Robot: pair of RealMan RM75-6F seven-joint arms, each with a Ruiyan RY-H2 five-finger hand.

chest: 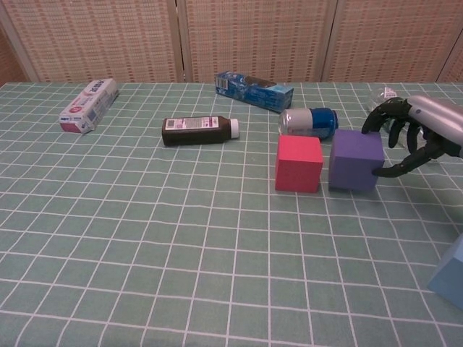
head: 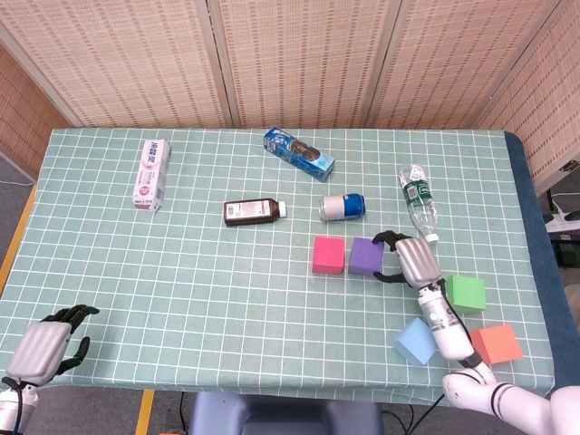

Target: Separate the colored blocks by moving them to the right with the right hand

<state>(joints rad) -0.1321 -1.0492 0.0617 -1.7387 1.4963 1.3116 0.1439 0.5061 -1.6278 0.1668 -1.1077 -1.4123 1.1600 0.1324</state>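
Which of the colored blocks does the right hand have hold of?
The purple block: the right hand grips its right side. The pink, green, orange and light blue blocks lie untouched.

We are looking at what appears to be a robot test lab, staged rather than lived in. A table (head: 109, 272) under a green grid-patterned cloth stands before woven folding screens (head: 299, 59), closing off the room behind. Scattered across it are mismatched household props: a toothpaste box (head: 151, 174), a cookie pack (head: 299, 153), a dark medicine bottle (head: 255, 211), a can (head: 343, 207).
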